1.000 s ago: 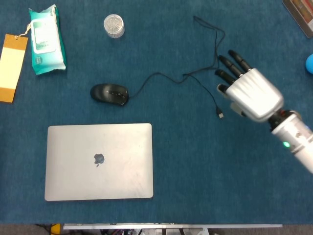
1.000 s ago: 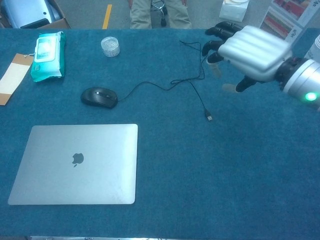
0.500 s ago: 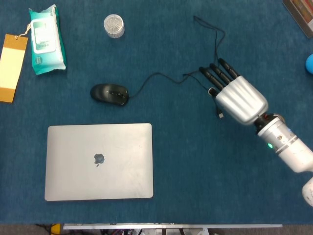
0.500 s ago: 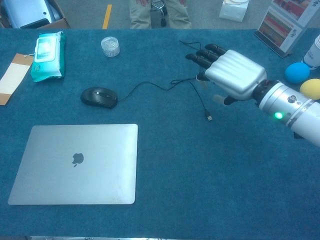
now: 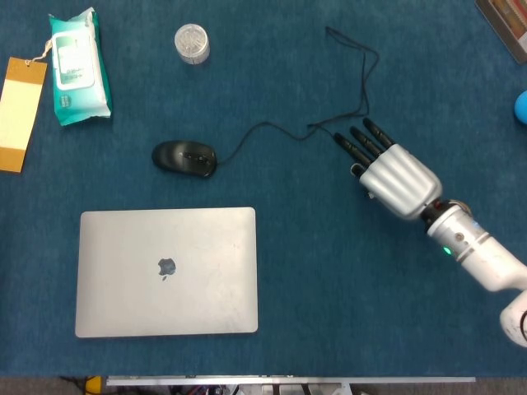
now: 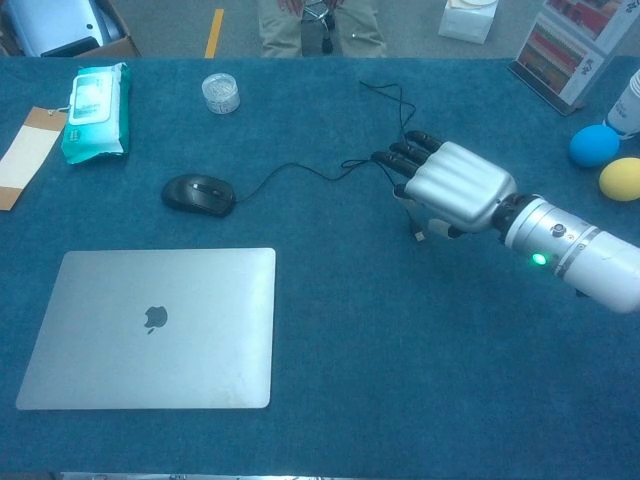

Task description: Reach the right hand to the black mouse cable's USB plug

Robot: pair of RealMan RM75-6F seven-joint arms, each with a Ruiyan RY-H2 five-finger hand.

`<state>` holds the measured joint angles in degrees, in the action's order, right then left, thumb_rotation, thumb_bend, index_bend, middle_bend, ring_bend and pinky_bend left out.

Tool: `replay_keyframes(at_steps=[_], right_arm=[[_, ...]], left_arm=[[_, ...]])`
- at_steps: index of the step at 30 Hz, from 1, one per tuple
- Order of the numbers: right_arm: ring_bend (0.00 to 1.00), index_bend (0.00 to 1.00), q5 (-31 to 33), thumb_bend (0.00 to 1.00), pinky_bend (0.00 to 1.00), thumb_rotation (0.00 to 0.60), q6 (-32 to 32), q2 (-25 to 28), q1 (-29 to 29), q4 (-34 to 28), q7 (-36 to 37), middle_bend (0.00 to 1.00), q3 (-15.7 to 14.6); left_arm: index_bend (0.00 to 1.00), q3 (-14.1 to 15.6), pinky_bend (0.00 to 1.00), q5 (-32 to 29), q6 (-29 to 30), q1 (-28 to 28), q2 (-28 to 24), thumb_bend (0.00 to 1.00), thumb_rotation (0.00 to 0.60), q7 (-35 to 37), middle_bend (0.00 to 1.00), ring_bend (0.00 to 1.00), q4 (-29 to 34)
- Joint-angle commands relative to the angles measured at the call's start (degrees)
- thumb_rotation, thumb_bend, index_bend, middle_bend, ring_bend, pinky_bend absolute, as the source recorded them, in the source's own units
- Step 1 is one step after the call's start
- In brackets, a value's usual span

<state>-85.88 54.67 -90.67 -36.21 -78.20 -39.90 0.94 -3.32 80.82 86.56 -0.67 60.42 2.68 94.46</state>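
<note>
The black mouse (image 5: 185,157) lies left of centre on the blue table. Its thin black cable (image 5: 265,125) runs right, loops up toward the far edge, then comes back down under my right hand. That hand (image 5: 395,177) hovers low, palm down, fingers (image 5: 360,142) stretched out and apart over the cable, holding nothing. In the head view the hand hides the USB plug. In the chest view the USB plug (image 6: 419,236) peeks out on the cloth just below the edge of the right hand (image 6: 450,186). My left hand shows in neither view.
A closed silver laptop (image 5: 167,271) lies front left. A teal wipes pack (image 5: 78,66), a tan card (image 5: 20,100) and a small round jar (image 5: 192,43) sit at the back left. A blue ball (image 6: 594,144) and a yellow ball (image 6: 620,178) rest at the right edge.
My right hand has dropped lower, over the cable and plug. Mouse and cable have not shifted.
</note>
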Motion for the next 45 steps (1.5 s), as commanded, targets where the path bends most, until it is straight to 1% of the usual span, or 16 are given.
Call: replay_keyframes(at_steps=[1,6,18,23,40,45], right_arm=[[0.0,0.45,0.58,0.26,0.0,0.6,-1.14,-1.24,-0.68,1.43,-0.79,0.0,-0.03],[0.0,0.44,1.19,0.26,0.0,0.6,-2.46,-2.79,-1.39,2.91,-2.19,0.0,-0.28],[0.0,0.44,2.44,0.26,0.0,0.6,-3.79,-3.64,-1.97,3.78,-4.17,0.0,-1.06],[0.0,0.48,2.8,0.26,0.0,0.6,-3.71,-3.86,-1.9,4.17,-3.87,0.0,-1.27],[0.0,0.49,2.51,0.26,0.0,0.6,-3.34,-1.04,-1.42,2.65,-3.37,0.0,-2.99],[0.0,0.49,1.89,0.26,0.0,0.6,-2.45,-0.67,-0.92,2.92,-2.74,0.02,-3.5]], left_arm=[[0.21,0.01,0.04,-0.07,-0.03,0.05,0.0,0.39,0.6,0.06,0.17,0.1,-0.07],[0.21,0.02,0.04,-0.28,-0.2,0.14,-0.1,0.39,0.6,0.3,0.17,0.1,-0.21],[0.21,0.01,0.04,-0.29,-0.25,0.3,0.11,0.39,0.6,1.06,0.17,0.1,-0.88],[0.21,0.0,0.04,-0.28,-0.26,0.35,0.09,0.39,0.6,1.19,0.17,0.1,-1.04],[0.21,0.06,0.04,-0.13,-0.38,0.35,0.2,0.39,0.6,0.95,0.17,0.1,-0.96],[0.21,0.08,0.04,0.04,-0.36,0.32,0.21,0.39,0.6,0.83,0.17,0.1,-0.79]])
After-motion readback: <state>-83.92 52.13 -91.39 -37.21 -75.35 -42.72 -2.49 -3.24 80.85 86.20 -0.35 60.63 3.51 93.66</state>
